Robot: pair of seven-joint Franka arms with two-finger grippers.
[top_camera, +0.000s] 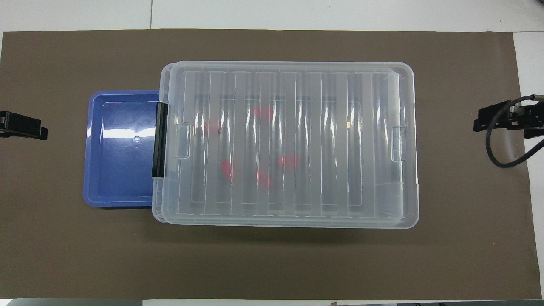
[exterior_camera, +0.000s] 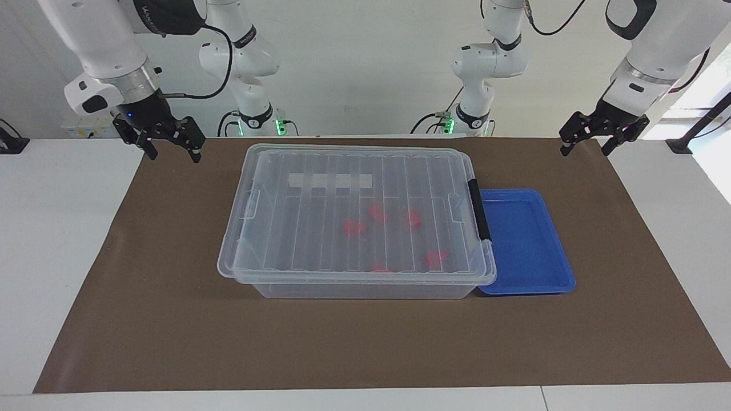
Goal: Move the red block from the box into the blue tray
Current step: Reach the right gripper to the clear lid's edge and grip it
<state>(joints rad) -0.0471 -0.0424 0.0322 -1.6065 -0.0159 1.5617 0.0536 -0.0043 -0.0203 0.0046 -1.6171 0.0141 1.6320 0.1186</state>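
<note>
The box point(exterior_camera: 320, 171) is a clear bin with its ribbed lid on, in the middle of the brown mat; it also shows in the overhead view point(top_camera: 382, 85). Several red blocks lie inside under the lid, one of them the red block point(exterior_camera: 354, 227) point(top_camera: 288, 160). The blue tray point(exterior_camera: 525, 240) point(top_camera: 119, 148) lies empty beside the box, toward the left arm's end. My right gripper point(exterior_camera: 174, 155) point(top_camera: 505, 119) is open and empty, in the air over the mat's edge at its own end. My left gripper point(exterior_camera: 585, 151) point(top_camera: 21, 126) is open, empty and waits over the mat's edge.
A black clip handle point(exterior_camera: 478, 210) point(top_camera: 160, 140) sits on the box's end next to the tray. The brown mat point(exterior_camera: 171, 319) covers the white table around the box and tray.
</note>
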